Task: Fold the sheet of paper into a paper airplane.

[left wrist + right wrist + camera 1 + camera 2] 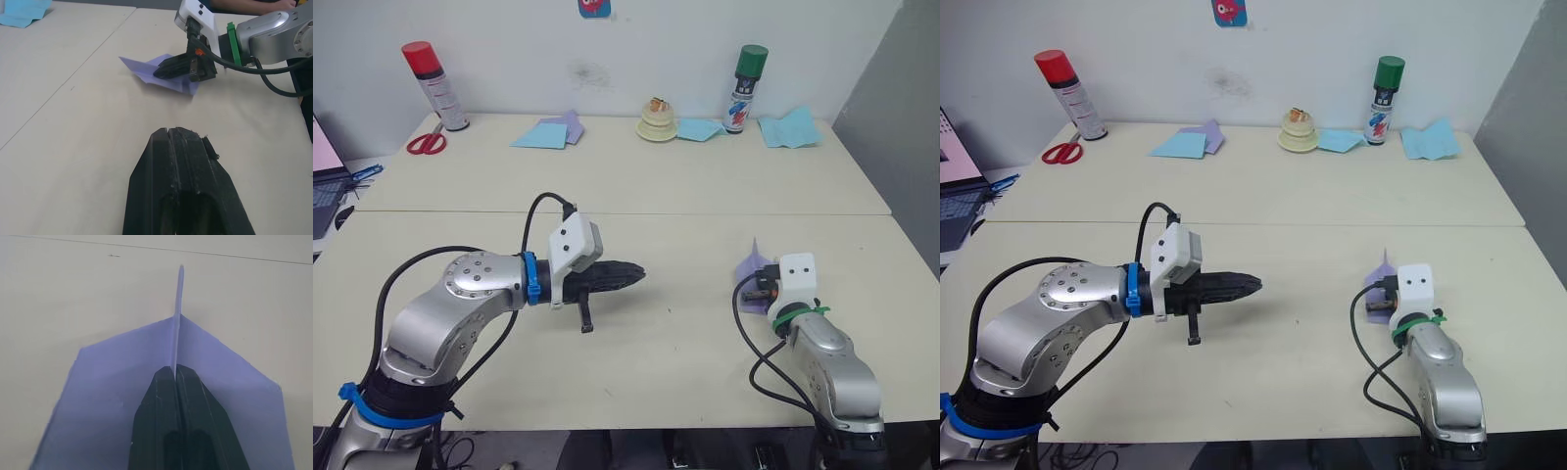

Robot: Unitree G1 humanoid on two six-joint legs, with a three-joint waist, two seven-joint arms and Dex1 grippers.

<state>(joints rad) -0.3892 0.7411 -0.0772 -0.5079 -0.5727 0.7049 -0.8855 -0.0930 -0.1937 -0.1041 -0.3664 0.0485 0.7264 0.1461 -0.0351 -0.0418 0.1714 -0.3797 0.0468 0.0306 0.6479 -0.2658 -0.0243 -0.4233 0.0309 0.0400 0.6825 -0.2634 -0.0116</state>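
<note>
Far left on the pale tabletop [705,372], near the back wall, stands a spray can with a red cap [434,85], and a pair of red-handled scissors [427,143] lies just in front of it. Further along the back edge lies a light blue paper with a small lavender scrap [551,131] tucked against it.

The left gripper [631,273] hangs well above the middle of the tabletop, pointing toward the robot's right. Its jaws are pressed together with nothing between them, and the left wrist view shows the two black fingers [183,196] meeting in a closed seam.

At the back centre sits a small cream-coloured stack of round things [658,122], with another blue paper [702,129] beside it, then a spray can with a green cap [745,88], then a crumpled light blue paper [790,128] toward the right corner.

On the right side of the tabletop, nearer the robot, the paper airplane [161,76] is held just above the surface, its nose pointing away from the robot. The right gripper [175,377] has its jaws clamped on the plane's upright centre fold, with the two lavender wings spread flat to either side of the fingers. The two grippers are well apart.
</note>
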